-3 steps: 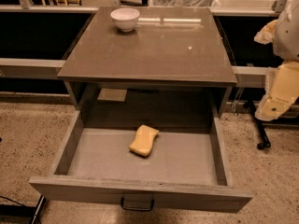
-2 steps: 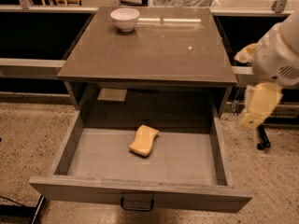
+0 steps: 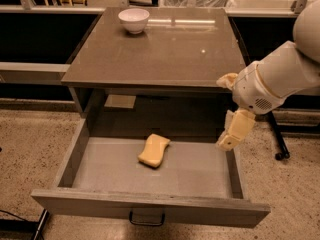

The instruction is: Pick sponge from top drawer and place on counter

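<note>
Camera view: sponge (image 3: 154, 150) left of claw (image 3: 223, 113)

Lab space: speckled floor (image 3: 30, 139), counter (image 3: 165, 54), jaws right of top drawer (image 3: 200, 169)

At the right edge of the frame the arm (image 3: 292, 66) is seen as a chain of smooth, white, rounded shells, with a larger white dome cut off by the upper right corner. A thin tan seam (image 3: 269, 85) is drawn as a ring around the forearm where two shells meet. The wrist housing (image 3: 249, 88) is moulded as a white drum, and a small patch of fine dark perforations (image 3: 261, 103) is set into its lower face. The gripper (image 3: 225, 113) is found at centre right of the frame; its two fingers (image 3: 236, 128) are made of matte tan, blocky material and are set well apart, the lower one being shaped as a jointed bar with a paler tip.
</note>
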{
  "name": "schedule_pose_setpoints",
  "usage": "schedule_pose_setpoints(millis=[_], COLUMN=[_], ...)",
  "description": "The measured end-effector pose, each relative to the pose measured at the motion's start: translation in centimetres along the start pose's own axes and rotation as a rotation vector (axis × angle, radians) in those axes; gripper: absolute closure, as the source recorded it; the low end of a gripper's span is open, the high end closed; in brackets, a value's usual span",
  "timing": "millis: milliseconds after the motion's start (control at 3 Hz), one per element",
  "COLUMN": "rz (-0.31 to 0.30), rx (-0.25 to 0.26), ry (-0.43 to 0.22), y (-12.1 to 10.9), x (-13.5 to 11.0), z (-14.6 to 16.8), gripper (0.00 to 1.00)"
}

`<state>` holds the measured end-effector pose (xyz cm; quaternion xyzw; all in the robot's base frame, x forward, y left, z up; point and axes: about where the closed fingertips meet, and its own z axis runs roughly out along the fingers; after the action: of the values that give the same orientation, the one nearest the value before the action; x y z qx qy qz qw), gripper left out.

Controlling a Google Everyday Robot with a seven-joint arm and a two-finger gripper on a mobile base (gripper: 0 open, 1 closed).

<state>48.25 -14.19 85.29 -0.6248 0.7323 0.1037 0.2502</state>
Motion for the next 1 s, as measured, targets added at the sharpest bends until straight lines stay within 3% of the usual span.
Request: schedule_pose_setpoints(millis=[333, 667, 1000], rz=[0.017, 0.063, 0.13], rx=[-0.019, -0.037, -0.017], ry=[-0.039, -0.132, -0.198], y=[-0.8, 0.1, 0.7], x=[-0.8, -2.2, -2.8], z=[1.2, 4.9, 10.1], gripper=[0.0, 0.0, 0.0])
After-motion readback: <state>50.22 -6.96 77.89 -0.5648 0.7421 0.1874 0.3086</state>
